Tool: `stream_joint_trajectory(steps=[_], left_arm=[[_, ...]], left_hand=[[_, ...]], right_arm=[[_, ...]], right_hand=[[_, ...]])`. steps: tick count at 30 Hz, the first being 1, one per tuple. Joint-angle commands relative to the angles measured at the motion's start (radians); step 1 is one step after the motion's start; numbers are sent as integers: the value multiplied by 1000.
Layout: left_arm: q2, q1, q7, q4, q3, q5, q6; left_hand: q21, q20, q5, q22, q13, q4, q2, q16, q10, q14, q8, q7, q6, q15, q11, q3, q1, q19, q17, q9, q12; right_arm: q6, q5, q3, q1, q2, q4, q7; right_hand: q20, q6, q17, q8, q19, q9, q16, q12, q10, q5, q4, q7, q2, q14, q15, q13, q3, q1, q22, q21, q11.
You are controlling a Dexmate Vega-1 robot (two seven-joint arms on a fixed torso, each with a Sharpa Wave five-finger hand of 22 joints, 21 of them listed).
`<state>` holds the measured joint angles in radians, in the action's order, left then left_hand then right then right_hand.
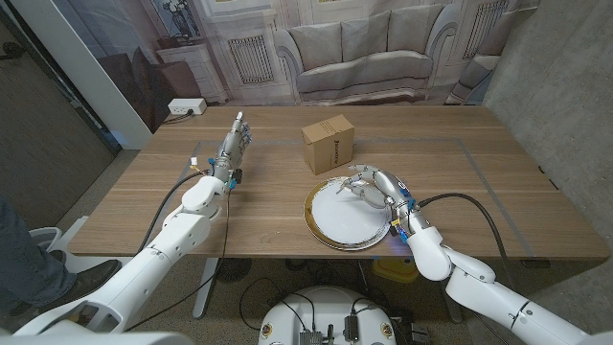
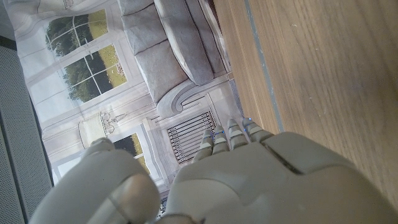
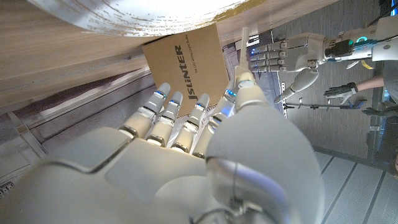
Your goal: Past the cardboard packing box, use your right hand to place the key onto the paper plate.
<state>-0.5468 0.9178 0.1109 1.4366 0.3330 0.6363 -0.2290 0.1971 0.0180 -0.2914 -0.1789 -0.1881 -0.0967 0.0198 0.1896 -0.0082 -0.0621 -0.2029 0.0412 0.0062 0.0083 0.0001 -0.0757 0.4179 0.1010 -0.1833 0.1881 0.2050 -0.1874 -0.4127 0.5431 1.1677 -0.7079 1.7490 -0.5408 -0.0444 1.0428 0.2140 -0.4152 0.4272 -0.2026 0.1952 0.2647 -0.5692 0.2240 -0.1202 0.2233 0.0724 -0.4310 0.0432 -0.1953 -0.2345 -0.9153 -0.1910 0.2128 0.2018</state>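
The right hand hung over the far edge of the paper plate, fingers curled down toward it. I honestly couldn't make out the key at all, so I couldn't tell whether those fingers were pinching anything. The cardboard packing box sat just past the fingertips, well clear of them, its printed side facing the right wrist camera. Over on the other side the left hand was held above the wooden table, fingers straight, together, holding nothing.
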Motion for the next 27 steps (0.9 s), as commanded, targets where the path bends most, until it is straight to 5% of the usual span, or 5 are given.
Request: stream_joint_trajectory(steps=[1,27], left_arm=[[7,-14,-7,-13,7,-3,0],[11,-26,-11,-26,12,-4,3]], left_hand=[[1,-1,4,-2,-6,-2,-6,0,3,-4,3,0,4,3,1,3,-1,10,-2,2,2],[-1,0,4,-2,-6,-2,-8,0,3,-4,4,1,3,2,1,8,0,18,-2,2,2]], right_arm=[[18,-5,7,2,-4,-4,-2],[35,-34,37,-14,-7,-18,-11]], right_hand=[[-57,13,2,-4,-6,-2,-4,-6,4,1,-1,0,3,1,98,-2,5,-8,-2,-2,4],[-54,15,2,-2,-10,-2,-3,-10,9,1,-3,0,4,6,94,-2,5,-11,-2,-2,4]])
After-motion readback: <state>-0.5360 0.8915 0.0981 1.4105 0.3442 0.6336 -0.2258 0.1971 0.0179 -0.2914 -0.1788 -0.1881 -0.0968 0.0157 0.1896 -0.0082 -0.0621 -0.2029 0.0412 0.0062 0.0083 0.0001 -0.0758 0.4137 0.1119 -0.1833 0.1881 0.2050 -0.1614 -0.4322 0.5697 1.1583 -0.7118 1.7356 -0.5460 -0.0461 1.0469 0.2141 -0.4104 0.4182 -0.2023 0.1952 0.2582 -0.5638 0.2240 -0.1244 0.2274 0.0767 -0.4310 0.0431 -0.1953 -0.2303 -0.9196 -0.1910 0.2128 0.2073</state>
